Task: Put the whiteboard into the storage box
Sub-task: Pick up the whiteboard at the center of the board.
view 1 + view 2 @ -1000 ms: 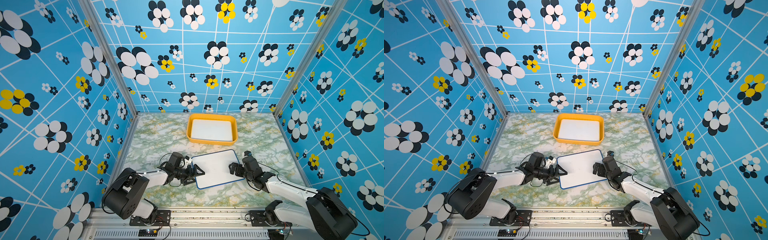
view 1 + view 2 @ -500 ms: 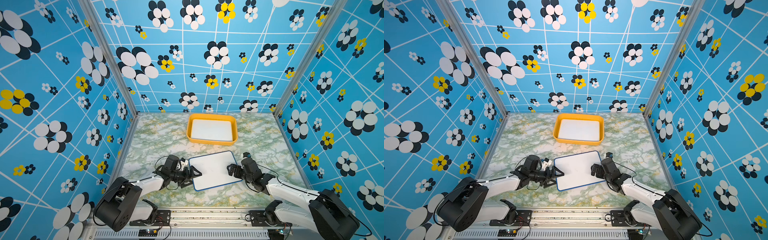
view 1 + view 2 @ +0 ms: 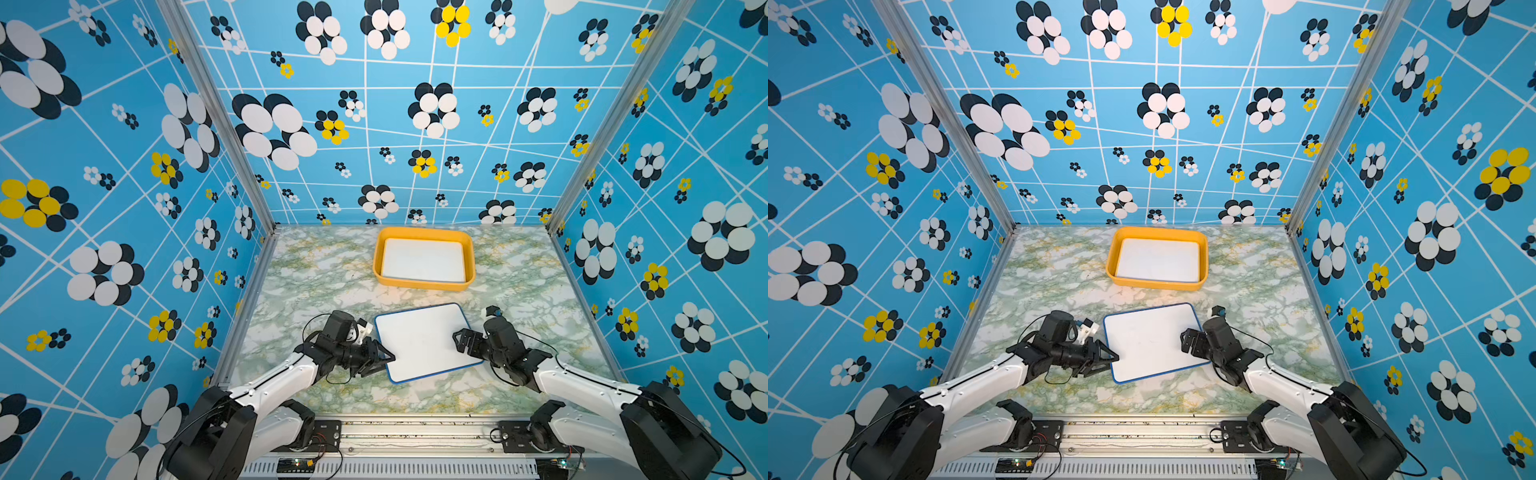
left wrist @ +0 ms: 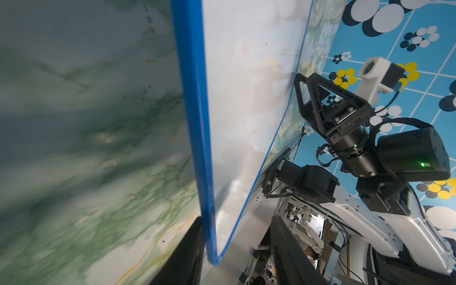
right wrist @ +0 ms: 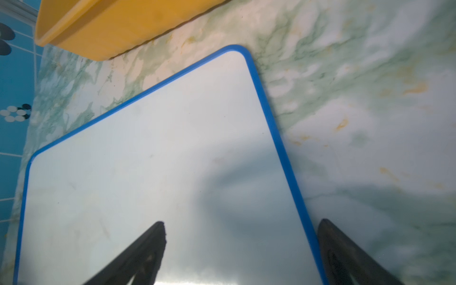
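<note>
Blue-framed and white-faced, the whiteboard (image 3: 424,343) lay on the marbled table (image 3: 316,274) close to the robot. It was well apart from the storage box (image 3: 419,285) at the back, so it was not yet stowed. Another white board (image 3: 424,259) already covered most of the tub's floor.

Both arms sat low at the board's short edges, probably because a thin panel on a table offers no face to pinch from above. The left gripper (image 3: 380,359) was at the left edge near the front corner. In the left wrist view its fingers (image 4: 190,256) stood either side of the frame, one on the table side and one on the face side. They were partly drawn in, but I could not tell whether they truly bit.

The right gripper (image 3: 461,340) had its jaws spread wide across the opposite edge. One finger (image 5: 143,249) hung over the white face and the other over bare table, and it held nothing. It looked placed as a stop — bracing the board so the left pinch would not simply push it away.
</note>
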Available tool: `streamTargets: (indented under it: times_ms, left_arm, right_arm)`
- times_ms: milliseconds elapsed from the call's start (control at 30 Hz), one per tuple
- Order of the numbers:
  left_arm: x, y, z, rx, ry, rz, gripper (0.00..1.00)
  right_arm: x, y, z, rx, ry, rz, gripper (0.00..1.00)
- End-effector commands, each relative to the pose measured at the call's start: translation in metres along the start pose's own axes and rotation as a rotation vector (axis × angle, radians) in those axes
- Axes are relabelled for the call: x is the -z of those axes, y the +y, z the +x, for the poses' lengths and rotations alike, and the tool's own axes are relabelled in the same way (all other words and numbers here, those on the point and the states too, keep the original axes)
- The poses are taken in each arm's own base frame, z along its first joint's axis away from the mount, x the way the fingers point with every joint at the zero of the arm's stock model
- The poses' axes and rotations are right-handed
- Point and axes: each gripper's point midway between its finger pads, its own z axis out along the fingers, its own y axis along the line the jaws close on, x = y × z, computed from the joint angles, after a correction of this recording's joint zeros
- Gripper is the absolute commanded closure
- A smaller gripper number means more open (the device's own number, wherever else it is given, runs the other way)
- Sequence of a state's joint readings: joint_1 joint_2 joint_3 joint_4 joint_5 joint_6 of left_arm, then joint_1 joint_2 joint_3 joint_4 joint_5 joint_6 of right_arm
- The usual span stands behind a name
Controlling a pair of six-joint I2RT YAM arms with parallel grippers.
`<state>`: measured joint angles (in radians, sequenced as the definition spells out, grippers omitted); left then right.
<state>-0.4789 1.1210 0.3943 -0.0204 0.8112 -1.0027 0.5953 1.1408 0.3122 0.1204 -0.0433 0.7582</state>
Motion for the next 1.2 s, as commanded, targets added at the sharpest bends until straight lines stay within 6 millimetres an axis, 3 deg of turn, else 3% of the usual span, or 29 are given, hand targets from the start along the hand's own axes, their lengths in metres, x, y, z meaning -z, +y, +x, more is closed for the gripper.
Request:
streamTargets:
  times_ms: [0, 267, 467, 700, 867, 1167]
  left_arm:
    - [0.015, -0.064, -0.008, -0.207, -0.017, 0.165, 0.66]
    - [0.023, -0.062, -0.007, -0.21, -0.016, 0.125, 0.72]
    - [0.041, -0.055, -0.003, -0.213, -0.003, 0.033, 0.62]
    - [0.056, -0.059, -0.007, -0.222, -0.002, 0.021, 0.63]
    - [0.053, -0.053, -0.004, -0.203, 0.02, 0.018, 0.72]
    - [0.052, -0.04, 0.001, -0.183, 0.037, -0.023, 1.0]
  right_arm:
    - [0.02, -0.005, 0.122, -0.109, 0.523, -0.059, 0.02]
    - [0.025, -0.008, 0.116, -0.073, 0.504, -0.027, 0.02]
    - [0.031, -0.021, 0.11, -0.041, 0.482, 0.027, 0.01]
    - [0.033, -0.024, 0.103, -0.037, 0.464, 0.022, 0.01]
    - [0.03, -0.022, 0.102, -0.036, 0.465, 0.013, 0.02]
    - [0.03, -0.015, 0.091, -0.03, 0.441, -0.01, 0.02]
